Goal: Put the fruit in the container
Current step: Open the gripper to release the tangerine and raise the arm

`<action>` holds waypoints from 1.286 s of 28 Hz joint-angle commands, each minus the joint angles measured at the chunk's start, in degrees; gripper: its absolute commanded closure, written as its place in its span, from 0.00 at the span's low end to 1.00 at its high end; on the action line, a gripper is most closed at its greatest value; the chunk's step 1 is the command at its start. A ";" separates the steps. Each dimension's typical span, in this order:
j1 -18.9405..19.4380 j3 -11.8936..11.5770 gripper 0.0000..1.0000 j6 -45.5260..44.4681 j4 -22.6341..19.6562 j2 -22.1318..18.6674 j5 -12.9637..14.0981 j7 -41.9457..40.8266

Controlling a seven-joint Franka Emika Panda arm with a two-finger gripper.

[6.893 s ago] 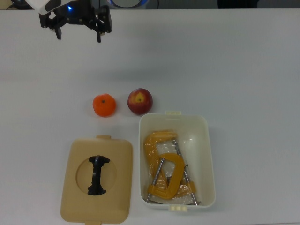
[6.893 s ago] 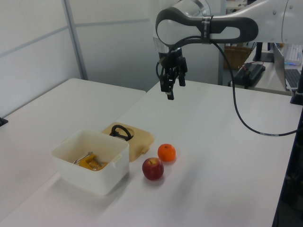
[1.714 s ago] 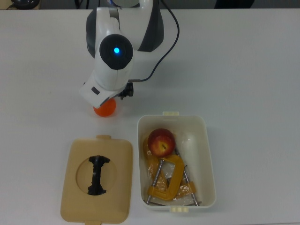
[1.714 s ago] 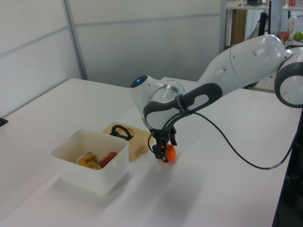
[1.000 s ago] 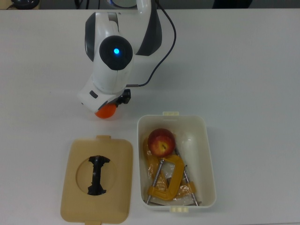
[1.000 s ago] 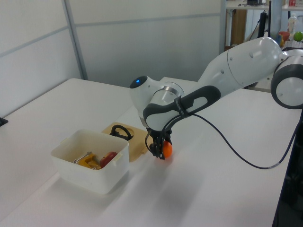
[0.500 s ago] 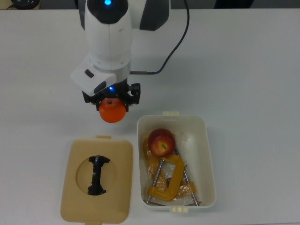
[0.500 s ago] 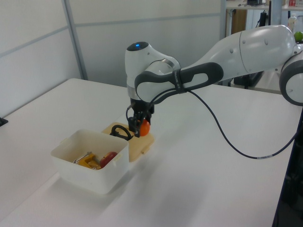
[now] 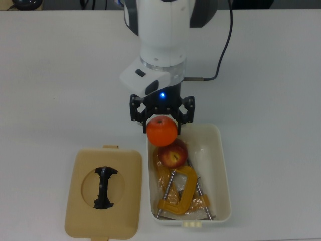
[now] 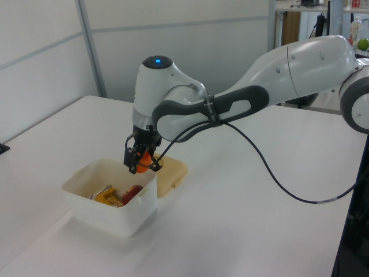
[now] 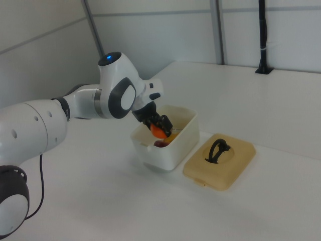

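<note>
Half a second ago the arm (image 9: 163, 35) hung over bare table beside the lid's far corner; it has since swung toward the top view's right and now carries the tangerine (image 9: 161, 130) over the near end of the tub (image 9: 224, 165). The apple (image 9: 173, 153), which sat on the table at the start, lies inside the tub as it did in the last few frames.

Going by size: the white table (image 9: 271, 75) fills every view. The arm reaches in from the top view's upper edge, a blue light glowing on its wrist. The tub sits at the top view's lower right, its long side running up and down. Just to its left in the top view lies the flat tan lid (image 9: 80, 201) with a black handle (image 9: 104, 187) at its middle, close beside the tub but not touching it.

Inside the tub, two yellow-orange clamps (image 9: 175, 191) lie in the lower half, and the apple rests above them, against the left wall in the top view.

The gripper (image 9: 162, 116) is opening its fingers around the tangerine, which hangs above the tub's rim, partly over the apple in the top view. In the left view the tangerine (image 10: 143, 161) is clear above the tub's back edge.
</note>
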 commanded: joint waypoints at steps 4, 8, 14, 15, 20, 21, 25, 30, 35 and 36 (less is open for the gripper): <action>0.33 -0.23 0.00 -0.53 -0.06 -1.23 -1.16 2.55; 0.51 -0.67 0.00 -11.32 0.03 -4.13 -0.98 -2.62; 0.60 -3.13 0.00 -27.06 0.38 -7.91 0.77 -11.94; 0.77 -3.92 0.00 -28.47 0.38 -8.44 1.21 -13.08; 3.14 -9.54 0.00 -34.80 0.21 -10.55 3.84 -18.80; 3.23 -9.99 0.00 -35.33 0.21 -10.81 4.46 -19.42; 2.80 -11.31 0.00 -36.31 -0.06 -11.34 6.31 -22.67; -0.54 -11.40 0.00 -35.52 0.03 -10.99 9.91 -23.29; -1.60 -11.40 0.00 -35.34 0.03 -10.73 10.88 -25.22; -1.69 -11.48 0.00 -35.34 0.03 -10.64 10.88 -25.31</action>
